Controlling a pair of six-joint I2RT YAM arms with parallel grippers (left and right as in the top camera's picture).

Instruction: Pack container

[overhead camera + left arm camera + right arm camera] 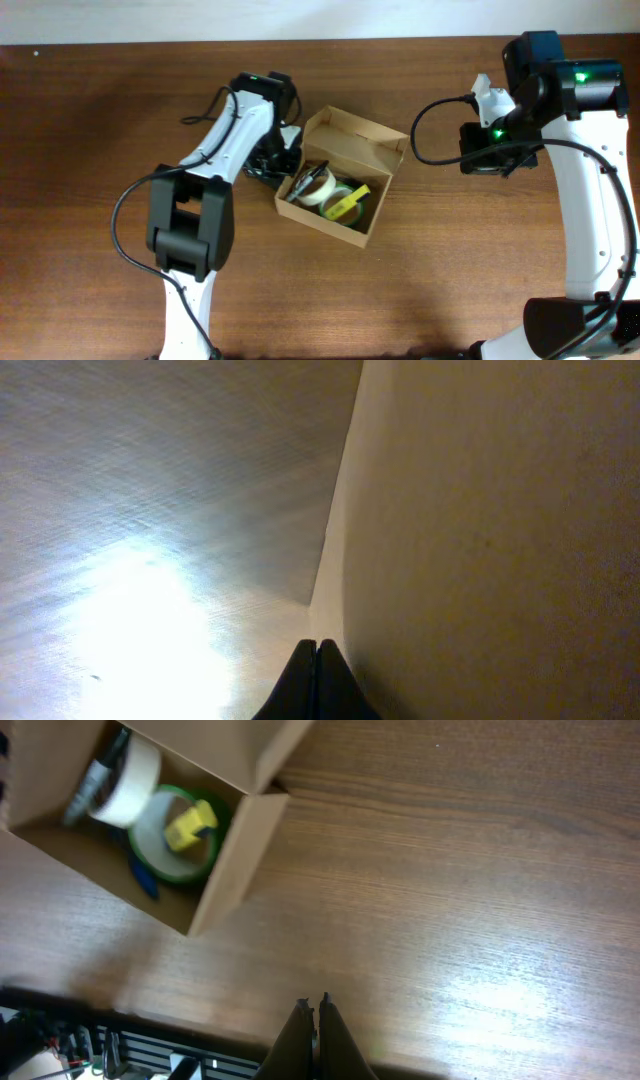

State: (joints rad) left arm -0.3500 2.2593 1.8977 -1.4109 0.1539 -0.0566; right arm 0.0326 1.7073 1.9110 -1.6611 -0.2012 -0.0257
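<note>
Overhead, mid-surface: container [378,150], cardboard, lid flap up, long axis askew to surface [100,130] edge; holds tape rolls [335,197], marker [310,178]. L hand [268,165] just beside its left side, nearer by far; R arm [590,190] well apart, to the right.
L wrist: fingers [300,682] pressed together, empty; container side fills right.
R wrist: R hand [313,1020] likewise closed, empty; container up-left.
Brown wood, glare patches; pale wall strip [200,20] beyond.

My left hand [316,646], fingers pressed together, sits low beside the container's [352,136] left wall. My right hand [314,1005], likewise closed and empty, hovers well off the container's right side.
</note>
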